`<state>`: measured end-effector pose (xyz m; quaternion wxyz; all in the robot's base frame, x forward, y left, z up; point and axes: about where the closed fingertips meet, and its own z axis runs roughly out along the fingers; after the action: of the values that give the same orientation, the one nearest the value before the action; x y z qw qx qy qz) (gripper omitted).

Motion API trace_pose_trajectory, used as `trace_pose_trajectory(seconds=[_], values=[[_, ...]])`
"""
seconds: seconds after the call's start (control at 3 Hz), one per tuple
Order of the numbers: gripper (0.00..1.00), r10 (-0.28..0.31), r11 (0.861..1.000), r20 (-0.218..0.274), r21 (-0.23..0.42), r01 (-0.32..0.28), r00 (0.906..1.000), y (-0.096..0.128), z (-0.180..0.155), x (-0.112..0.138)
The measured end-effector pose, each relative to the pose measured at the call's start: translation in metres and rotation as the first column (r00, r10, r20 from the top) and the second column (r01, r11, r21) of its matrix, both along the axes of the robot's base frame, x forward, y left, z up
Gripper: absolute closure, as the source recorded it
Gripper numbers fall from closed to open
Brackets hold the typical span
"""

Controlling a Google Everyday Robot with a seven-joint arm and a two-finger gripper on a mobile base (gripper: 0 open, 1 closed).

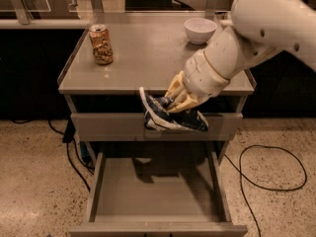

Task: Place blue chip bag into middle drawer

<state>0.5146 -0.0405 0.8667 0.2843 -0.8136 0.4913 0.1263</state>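
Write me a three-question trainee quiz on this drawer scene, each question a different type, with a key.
1. True or false: the blue chip bag lies inside the middle drawer.
2. Multiple choice: the gripper is A) open and empty, B) shut on the bag, above the open drawer, C) out of view.
3. Fill in: on the cabinet top stand a white bowl and a tan ____.
Key: 1 false; 2 B; 3 can.
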Motion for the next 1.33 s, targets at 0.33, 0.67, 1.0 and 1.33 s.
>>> trace_pose_trajectory(seconds=[0.33,0.67,1.0,1.33], values=[[1.00,0.004,1.000,-0.033,0.006,-0.004,0.9995,-0.005,-0.049,0.000],[1.00,-0.013,1.000,-0.072,0.020,0.015,0.9973,-0.013,-0.091,-0.003],[1.00,-0.013,1.000,-0.073,0.022,0.015,0.9973,-0.011,-0.096,-0.006],[1.00,-0.020,0.999,-0.083,0.035,0.023,0.9963,-0.012,-0.125,-0.014]])
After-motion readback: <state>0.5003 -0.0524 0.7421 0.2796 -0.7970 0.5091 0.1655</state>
